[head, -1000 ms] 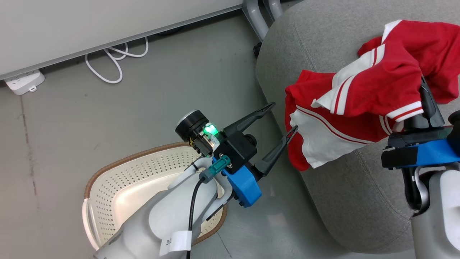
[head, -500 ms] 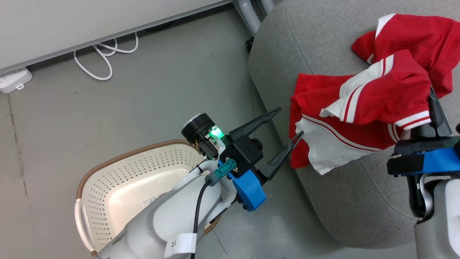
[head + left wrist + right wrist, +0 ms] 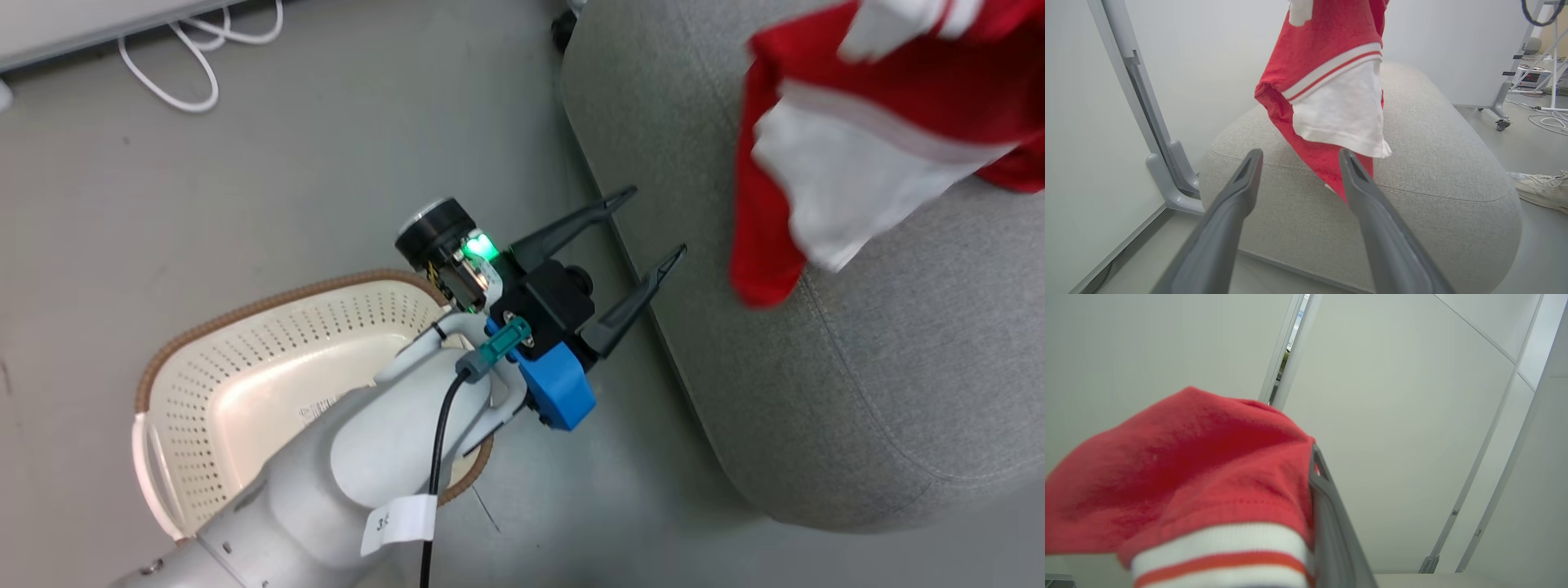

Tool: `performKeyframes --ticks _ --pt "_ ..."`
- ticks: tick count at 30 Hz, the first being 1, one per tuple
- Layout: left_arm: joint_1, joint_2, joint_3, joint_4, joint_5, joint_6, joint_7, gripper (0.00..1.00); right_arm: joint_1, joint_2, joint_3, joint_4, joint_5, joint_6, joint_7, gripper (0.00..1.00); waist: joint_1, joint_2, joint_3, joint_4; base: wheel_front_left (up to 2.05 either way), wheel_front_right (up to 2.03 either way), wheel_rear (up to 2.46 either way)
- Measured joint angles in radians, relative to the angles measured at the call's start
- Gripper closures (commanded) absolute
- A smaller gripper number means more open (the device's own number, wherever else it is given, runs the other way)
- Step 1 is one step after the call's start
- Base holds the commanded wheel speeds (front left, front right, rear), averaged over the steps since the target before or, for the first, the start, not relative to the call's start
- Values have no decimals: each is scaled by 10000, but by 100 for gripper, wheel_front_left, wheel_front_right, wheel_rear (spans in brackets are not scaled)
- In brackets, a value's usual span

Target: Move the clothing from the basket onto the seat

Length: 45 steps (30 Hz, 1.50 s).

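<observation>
The clothing (image 3: 1188, 469) half hides the right end effector (image 3: 1311, 462) clamped on it; left end effector (image 3: 653, 222) gapes empty

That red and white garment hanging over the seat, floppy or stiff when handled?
Probably floppy: the garment hangs in loose folds over the seat. Likely light, since the fabric looks thin. If set down near the rounded edge, it may slide off.

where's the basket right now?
Head view, lower left: the basket sits on the floor, partly under the left forearm, with the seat off to its right.
</observation>
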Motion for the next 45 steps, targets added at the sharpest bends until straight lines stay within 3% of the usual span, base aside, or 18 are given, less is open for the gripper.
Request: performKeyframes --ticks 9,12,16,22,34,41,42,43,44,45 --pt "-1154 307 -174 -125 278 0 161 0 -2840 -1954 -1942 464 326 0 0 100 0 -1 1583 -76 0 0 0" --pt "-1479 384 -222 -257 357 0 242 0 -3049 -2642 -2487 949 357 0 -2 100 1 0 2129 -76 0 0 0" --pt "-1787 522 -245 -410 456 0 318 0 -3054 -2961 -3208 1593 357 0 -2 100 1 -1 2783 -67 0 0 0" --pt "-2014 715 -278 -600 522 0 456 0 -2805 -2903 -3453 2763 119 0 -2 100 1 -1 3528 -56 0 0 0" --pt "-2034 1026 -318 -895 508 119 679 0 -2198 -1427 -3626 4042 -447 2 0 100 1 -1 4171 43 0 0 0" --pt "-2034 1158 -345 -988 460 190 736 0 -2206 -1342 -3578 4819 -341 2 -2 100 0 -1 4255 90 0 0 0" --pt "-2034 1168 -349 -988 443 190 738 0 -2214 -1338 -3593 4836 -320 2 -2 89 0 -1 4239 77 0 0 0" --pt "-2032 1177 -359 -978 430 192 736 0 -2221 -1306 -3666 4849 -169 0 0 53 1 -1 4207 66 0 0 0" --pt "-2027 1179 -370 -966 418 199 736 0 -2214 -1275 -3703 4859 -27 0 0 4 0 -1 4162 57 0 0 0" --pt "-2023 1172 -376 -957 416 222 719 0 -2173 -1271 -3678 4867 -4 0 0 0 0 -1 4106 50 0 0 0"
